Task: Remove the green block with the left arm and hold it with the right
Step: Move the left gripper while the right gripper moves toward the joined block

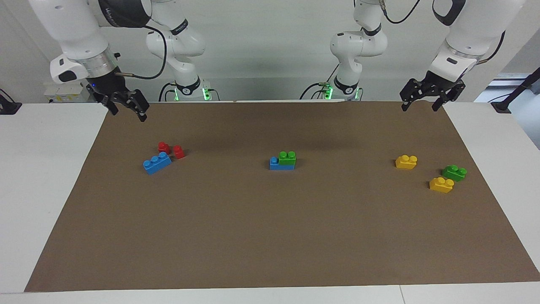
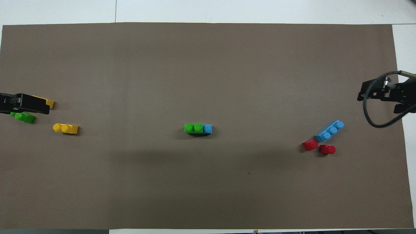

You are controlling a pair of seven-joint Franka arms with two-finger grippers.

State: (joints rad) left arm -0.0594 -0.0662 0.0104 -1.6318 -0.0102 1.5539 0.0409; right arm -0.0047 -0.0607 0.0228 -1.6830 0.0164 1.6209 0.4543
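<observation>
A green block [image 1: 287, 158] with two studs sits on top of a blue brick [image 1: 282, 165] in the middle of the brown mat; the pair also shows in the overhead view [image 2: 193, 128]. A second green block [image 1: 454, 172] lies alone toward the left arm's end, near two yellow bricks. My left gripper [image 1: 420, 105] hangs open and empty in the air over the mat's edge at the left arm's end, apart from every block. My right gripper [image 1: 128, 113] hangs open and empty over the mat's edge at the right arm's end.
Two yellow bricks [image 1: 406, 161] [image 1: 441, 185] lie by the loose green block. A blue three-stud brick [image 1: 157, 163] and two small red pieces [image 1: 163, 147] [image 1: 179, 151] lie toward the right arm's end. The brown mat [image 1: 270, 236] covers the white table.
</observation>
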